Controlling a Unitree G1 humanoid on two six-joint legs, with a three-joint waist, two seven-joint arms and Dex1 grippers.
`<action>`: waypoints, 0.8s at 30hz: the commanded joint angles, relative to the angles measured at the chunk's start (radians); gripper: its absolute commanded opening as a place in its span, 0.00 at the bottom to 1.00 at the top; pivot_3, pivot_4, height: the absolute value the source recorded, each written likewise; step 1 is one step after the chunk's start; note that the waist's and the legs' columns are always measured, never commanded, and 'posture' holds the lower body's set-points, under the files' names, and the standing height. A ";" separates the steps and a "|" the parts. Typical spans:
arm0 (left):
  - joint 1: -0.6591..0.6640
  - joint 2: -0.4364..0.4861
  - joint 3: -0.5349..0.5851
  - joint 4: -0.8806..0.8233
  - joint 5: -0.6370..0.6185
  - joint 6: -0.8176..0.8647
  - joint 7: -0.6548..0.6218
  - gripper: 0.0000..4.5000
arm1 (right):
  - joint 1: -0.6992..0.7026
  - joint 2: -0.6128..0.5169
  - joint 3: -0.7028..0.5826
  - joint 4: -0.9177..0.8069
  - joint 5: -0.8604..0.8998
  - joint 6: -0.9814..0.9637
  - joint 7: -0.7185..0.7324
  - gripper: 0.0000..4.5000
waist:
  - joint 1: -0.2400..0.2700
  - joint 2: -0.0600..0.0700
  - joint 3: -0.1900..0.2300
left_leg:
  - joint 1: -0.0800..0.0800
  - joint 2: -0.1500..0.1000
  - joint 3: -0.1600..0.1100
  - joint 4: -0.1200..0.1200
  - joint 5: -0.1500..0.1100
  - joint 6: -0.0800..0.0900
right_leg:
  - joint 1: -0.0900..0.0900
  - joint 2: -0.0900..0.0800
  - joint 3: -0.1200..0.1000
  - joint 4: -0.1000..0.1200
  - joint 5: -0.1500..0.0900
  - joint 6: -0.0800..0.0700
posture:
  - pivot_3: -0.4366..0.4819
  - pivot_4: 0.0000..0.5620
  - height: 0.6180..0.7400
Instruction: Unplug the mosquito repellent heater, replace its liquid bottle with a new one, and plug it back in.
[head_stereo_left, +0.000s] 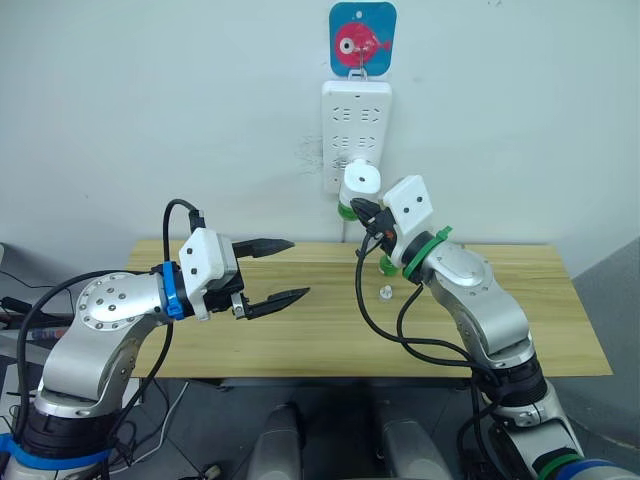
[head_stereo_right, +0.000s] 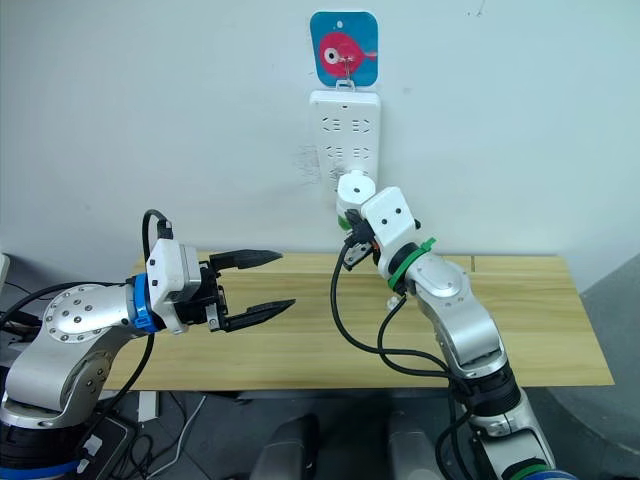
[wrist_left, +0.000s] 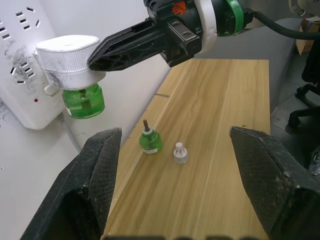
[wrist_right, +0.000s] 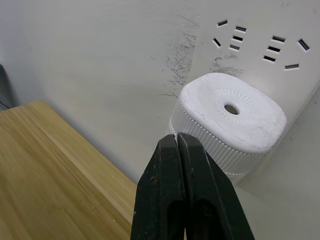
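Mosquito repellent heater (head_stereo_left: 361, 180), plugged into the wall power strip (head_stereo_left: 356, 120), green bottle beneath: probably light, rigid, smooth; grip its ribbed sides. Right gripper (wrist_right: 187, 150), fingers pressed together, holds nothing just beside it. Left gripper (head_stereo_left: 285, 270) spread wide, empty. New bottle (wrist_left: 149, 142) on table (head_stereo_left: 300, 330).

We see the left gripper (head_stereo_left: 278, 271) held level at mid-height, its fingers (head_stereo_left: 268, 245) spread wide; the right gripper (wrist_right: 181, 150), arm raised and bent, has its fingers pressed together.
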 joint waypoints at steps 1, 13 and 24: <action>-0.004 0.007 0.005 -0.028 -0.003 -0.012 0.000 0.82 | -0.013 -0.016 -0.032 -0.058 0.033 0.007 0.034 0.01 | 0.000 0.000 0.000 | 0.000 0.000 0.000 0.000 0.000 0.000 | 0.000 0.000 0.000 0.000 0.000 0.000 | 0.47 0.40 1.00; -0.014 -0.001 -0.014 -0.017 0.003 -0.026 -0.002 0.82 | 0.014 -0.046 -0.025 -0.074 0.028 0.044 0.038 0.01 | -0.001 0.000 0.000 | 0.000 0.000 0.000 0.000 0.000 0.000 | 0.000 0.000 0.000 0.000 0.000 0.000 | 0.47 0.40 1.00; -0.023 0.000 -0.020 -0.013 0.002 -0.029 -0.003 0.82 | -0.009 -0.011 -0.033 -0.034 0.020 0.032 0.002 0.01 | -0.001 0.000 0.000 | 0.000 0.000 0.000 0.000 0.000 0.000 | 0.000 0.000 0.000 0.000 0.000 0.000 | 0.46 0.40 1.00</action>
